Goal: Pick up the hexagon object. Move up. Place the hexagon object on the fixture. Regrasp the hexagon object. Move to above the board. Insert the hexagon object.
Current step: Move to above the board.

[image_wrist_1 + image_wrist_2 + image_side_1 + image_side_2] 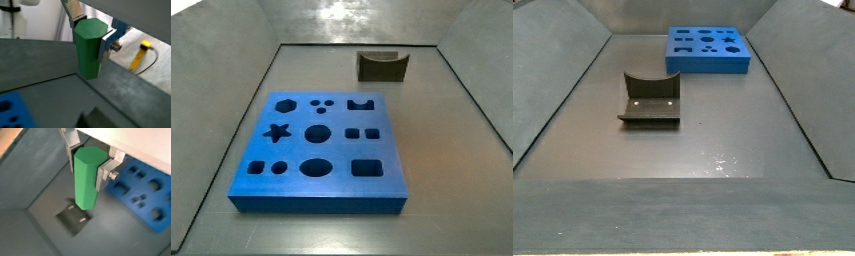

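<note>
Your gripper point(90, 170), high above the fixture point(75, 218), has jaws clamping the rigid, smooth-looking peg point(87, 178) near its top.

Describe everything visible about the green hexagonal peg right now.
The bright green hexagonal-section peg is a short matte, plastic-looking bar with flat facets and a flat hexagonal end face. In both wrist views it hangs lengthwise, clamped near its upper end between the gripper's silver finger plates, lower end free. It is in the air above the dark floor; in a wrist view the dark fixture lies below it and the blue board off to the side. Neither side view shows it.
</note>
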### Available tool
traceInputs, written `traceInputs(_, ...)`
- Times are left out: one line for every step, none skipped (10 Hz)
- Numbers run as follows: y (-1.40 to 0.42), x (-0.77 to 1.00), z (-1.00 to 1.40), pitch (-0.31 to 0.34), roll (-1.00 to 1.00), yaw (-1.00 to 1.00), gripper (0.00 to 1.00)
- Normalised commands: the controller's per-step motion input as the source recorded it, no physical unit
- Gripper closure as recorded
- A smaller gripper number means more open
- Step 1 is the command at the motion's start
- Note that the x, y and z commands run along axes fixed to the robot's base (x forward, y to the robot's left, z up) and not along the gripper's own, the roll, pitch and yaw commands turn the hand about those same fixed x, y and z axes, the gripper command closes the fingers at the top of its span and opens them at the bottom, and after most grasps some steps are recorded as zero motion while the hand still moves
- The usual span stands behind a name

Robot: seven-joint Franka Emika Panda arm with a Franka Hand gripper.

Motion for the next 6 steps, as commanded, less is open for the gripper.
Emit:
traceInputs(-1.0,-0.82,0.11,-0.137,-1.0,-0.11,1.0)
traceInputs(-0.73,-0.69,0.09,-0.162,-1.0,-0.12,1.0)
traceInputs(-0.51,-0.55,0.06,-0.169,-1.0,-0.12,1.0)
traceInputs(-0.15,-0.3,0.03,-0.188,-1.0,-0.12,1.0)
traceInputs(-0.06,-0.23,0.01,-0.202,-1.0,-0.12,1.0)
traceInputs(0.02,-0.16,0.01,-0.206,-0.84,-0.09,1.0)
